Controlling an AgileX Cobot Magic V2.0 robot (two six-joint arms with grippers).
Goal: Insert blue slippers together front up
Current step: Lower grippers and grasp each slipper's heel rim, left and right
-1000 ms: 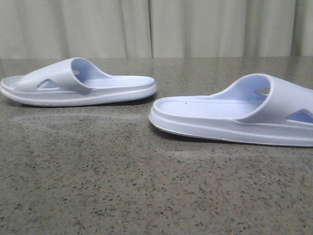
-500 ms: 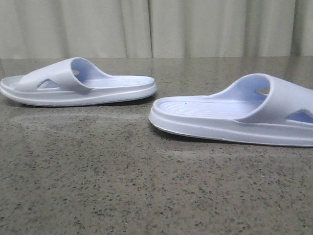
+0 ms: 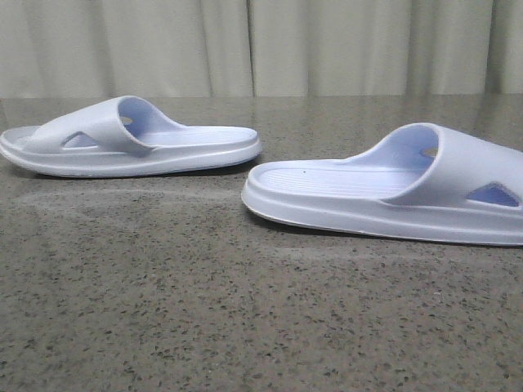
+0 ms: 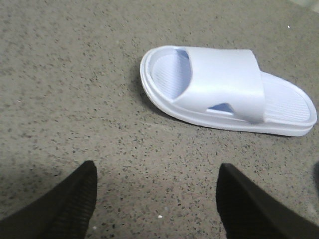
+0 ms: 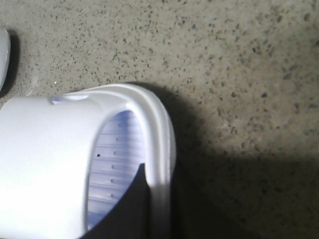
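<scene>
Two pale blue slippers lie sole-down on the speckled grey table. The left slipper (image 3: 131, 140) lies far left, also in the left wrist view (image 4: 224, 89). My left gripper (image 4: 157, 199) is open and empty above bare table, short of that slipper. The right slipper (image 3: 384, 196) lies nearer, its toe end cut off by the frame edge. In the right wrist view my right gripper (image 5: 159, 204) straddles this slipper's toe rim (image 5: 159, 149). One dark finger (image 5: 130, 209) is inside, in front of the strap; the other is lost in shadow outside. Neither gripper shows in the front view.
A pale curtain (image 3: 261, 45) hangs behind the table's far edge. The grey table top (image 3: 245, 327) stretches in front of both slippers. An edge of the left slipper (image 5: 4, 55) shows in the right wrist view.
The right slipper has slid a little to the left and turned slightly. The left slipper has stayed almost still.
</scene>
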